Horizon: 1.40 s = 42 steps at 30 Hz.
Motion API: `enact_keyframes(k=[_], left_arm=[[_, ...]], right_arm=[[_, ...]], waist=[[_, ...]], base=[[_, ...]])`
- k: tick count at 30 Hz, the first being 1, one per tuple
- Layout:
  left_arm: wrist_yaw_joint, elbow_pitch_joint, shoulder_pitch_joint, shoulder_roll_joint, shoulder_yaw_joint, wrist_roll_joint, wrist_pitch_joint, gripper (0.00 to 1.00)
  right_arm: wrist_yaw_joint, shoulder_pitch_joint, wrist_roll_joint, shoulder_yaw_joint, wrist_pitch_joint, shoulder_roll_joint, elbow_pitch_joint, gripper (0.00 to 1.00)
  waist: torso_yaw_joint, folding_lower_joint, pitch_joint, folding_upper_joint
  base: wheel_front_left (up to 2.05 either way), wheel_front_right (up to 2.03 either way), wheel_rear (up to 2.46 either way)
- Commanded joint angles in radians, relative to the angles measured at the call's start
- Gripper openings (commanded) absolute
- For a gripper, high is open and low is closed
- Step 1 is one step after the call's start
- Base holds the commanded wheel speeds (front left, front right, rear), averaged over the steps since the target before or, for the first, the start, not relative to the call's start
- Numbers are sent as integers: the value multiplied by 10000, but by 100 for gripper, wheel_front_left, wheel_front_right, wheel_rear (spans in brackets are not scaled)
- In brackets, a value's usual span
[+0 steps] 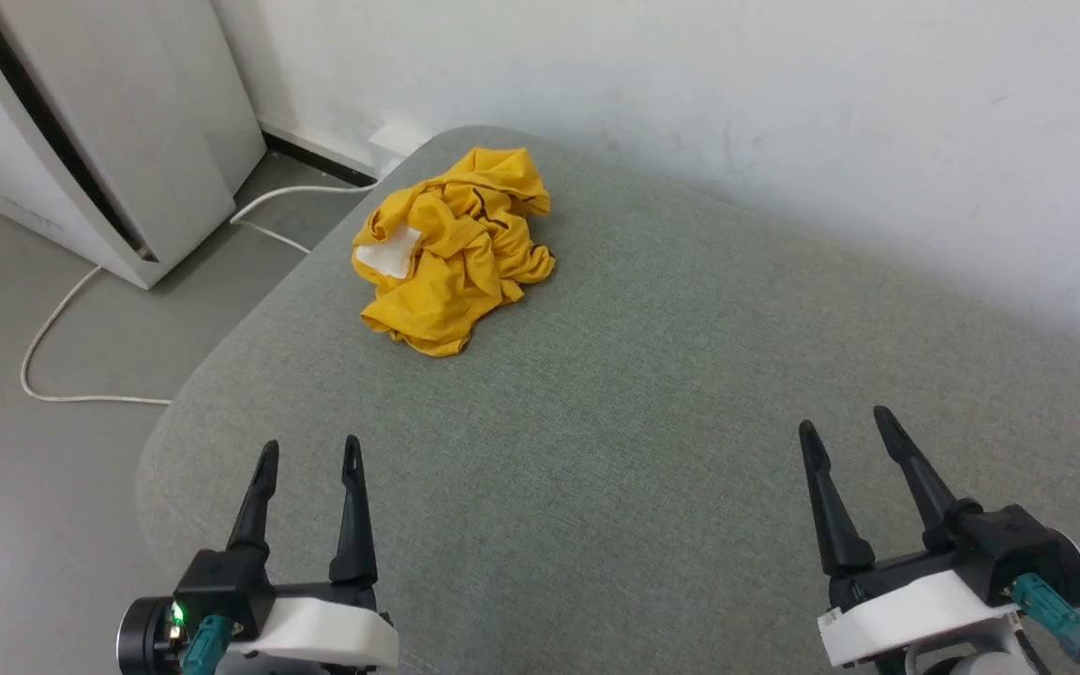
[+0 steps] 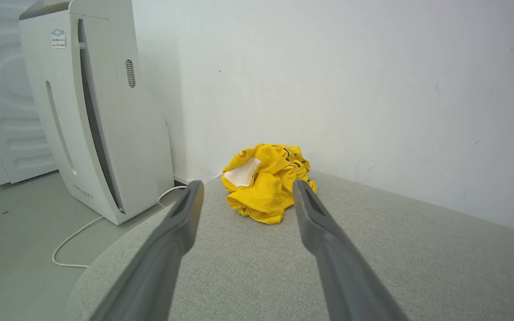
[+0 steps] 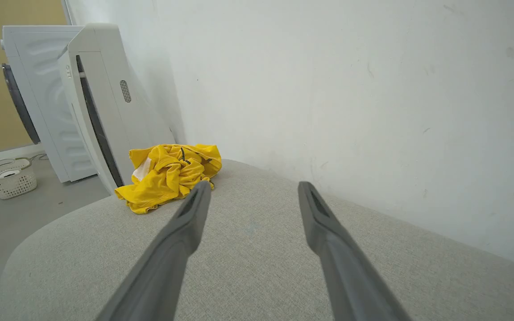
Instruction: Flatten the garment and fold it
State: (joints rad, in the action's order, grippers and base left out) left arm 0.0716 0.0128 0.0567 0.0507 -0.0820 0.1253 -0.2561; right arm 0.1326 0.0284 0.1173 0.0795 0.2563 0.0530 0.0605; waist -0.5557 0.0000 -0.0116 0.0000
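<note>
At the far left corner of the cushion [image 1: 652, 403], near the wall [image 1: 737, 94], the shirt [image 1: 451, 258] is seen crumpled. The left claw [image 1: 309, 443] and right claw [image 1: 842, 419] are held spread, empty, well apart from it.

The garment [image 1: 451, 253] lies bunched at eleven o'clock on the cushion [image 1: 652, 422], its print folded inside; only a white patch and a few dark lines show. The white appliance [image 1: 118, 141] at ten o'clock is cut by the head view's edge, its label [image 2: 58, 38] too small to read. The left tool [image 1: 309, 452] and right tool [image 1: 847, 419] lose their bases past the bottom edge.
</note>
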Motion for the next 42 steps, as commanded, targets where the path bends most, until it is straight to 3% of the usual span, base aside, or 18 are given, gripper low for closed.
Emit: enact_keyframes(k=[1, 15, 20, 24, 30, 35, 42], left_arm=[[55, -24, 51, -5, -34, 76, -57, 100], [69, 8, 45, -5, 8, 282, -57, 100], [-297, 236, -748, 45, 197, 499, -57, 100], [-733, 978, -2118, 513, 312, 574, 163, 100], [-1236, 2412, -4368, 1431, 525, 1000, 2500, 100], [-1762, 3340, -6197, 2439, 448, 1340, 3799, 100], [-2006, 4602, -8101, 3599, -232, 2073, 5516, 100]], right_arm=[[-19, 45, 78, 32, 55, -28, 21, 100], [-19, -34, -25, 141, 55, -28, 16, 100], [-19, -374, -255, 266, 55, -28, -149, 100], [-19, -561, -488, 417, 55, -28, -376, 100], [-19, -750, -851, 1110, 55, -28, -758, 100], [-19, -1003, -982, 1394, 55, -28, -1190, 100], [-19, -1306, -1136, 1632, 55, -28, -1590, 100]], waist=[[-27, 0, -56, 0], [220, 0, -279, 0], [659, 0, -943, 0], [1079, 0, -1694, 0], [1907, 0, -2932, 0], [2579, 0, -3911, 0], [3245, 0, -4796, 0]], base=[[0, 0, 0], [0, 0, 0], [0, 0, 0], [0, 0, 0], [0, 0, 0], [0, 0, 0], [0, 0, 0]])
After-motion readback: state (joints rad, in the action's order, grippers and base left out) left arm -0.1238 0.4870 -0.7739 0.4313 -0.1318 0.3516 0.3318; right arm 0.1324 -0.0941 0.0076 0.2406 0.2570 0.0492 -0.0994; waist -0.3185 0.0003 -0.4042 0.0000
